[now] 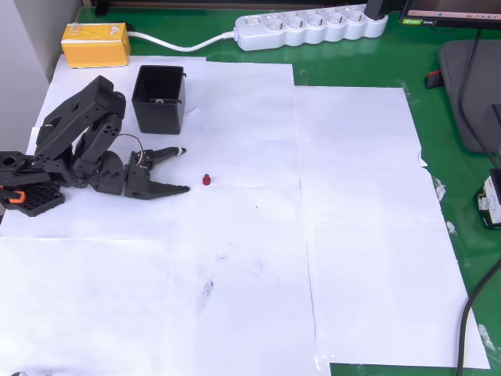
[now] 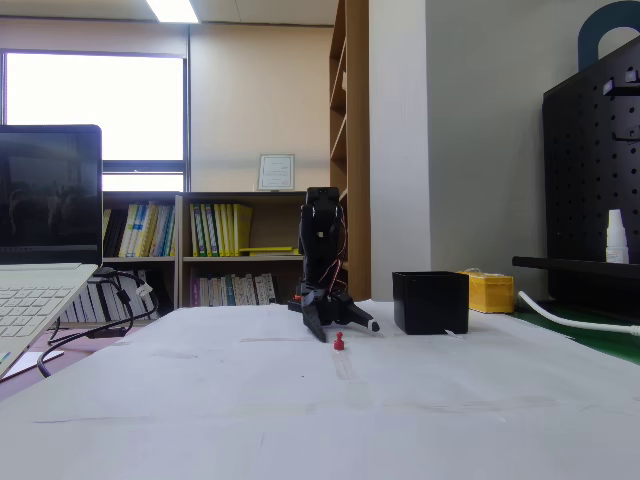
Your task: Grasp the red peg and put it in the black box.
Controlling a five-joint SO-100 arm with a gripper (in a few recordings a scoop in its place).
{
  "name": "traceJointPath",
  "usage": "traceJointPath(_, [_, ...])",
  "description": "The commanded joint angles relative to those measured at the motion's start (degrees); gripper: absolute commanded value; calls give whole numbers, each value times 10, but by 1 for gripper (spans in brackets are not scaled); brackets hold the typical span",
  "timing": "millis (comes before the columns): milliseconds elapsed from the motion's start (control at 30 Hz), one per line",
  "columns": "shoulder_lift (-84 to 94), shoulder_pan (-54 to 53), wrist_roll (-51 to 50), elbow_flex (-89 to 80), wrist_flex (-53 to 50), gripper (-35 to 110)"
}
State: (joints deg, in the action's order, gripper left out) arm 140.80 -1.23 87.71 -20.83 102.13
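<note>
Down low on the white paper, the pincer (image 1: pixel 182 169) is lying spread wide, its two fingers splayed apart with nothing between them; one finger is pointing up and to the right in the overhead view, the other is reaching along the paper toward the red peg (image 1: pixel 207 180). From the fixed view the pincer (image 2: pixel 343 328) is sitting just behind the peg, fingertips angling down to the sheet.

That red peg (image 2: pixel 339 343) is standing by itself on the paper, just past the lower fingertip and not touching it. It is staying upright on its wider base, well out in the open.

Nearby, the black box (image 1: pixel 160 98) is sitting with its mouth facing up, just above the pincer in the overhead view and close beside the folded black arm (image 1: pixel 82 133). In the fixed view the black box (image 2: pixel 430 302) is resting to the right of the arm (image 2: pixel 322 245), apart from the peg.

Behind the box, a yellow block (image 1: pixel 95 45) is lying at the corner of the green tabletop (image 1: pixel 368 66), and a white power strip (image 1: pixel 311 28) is stretching along the far edge.
</note>
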Motion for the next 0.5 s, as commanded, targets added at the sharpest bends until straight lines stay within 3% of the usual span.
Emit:
traceJointPath(0, [-34,0,12,-34,-24,41])
traceJointPath(467, [-109,3,47,-47,-141,41])
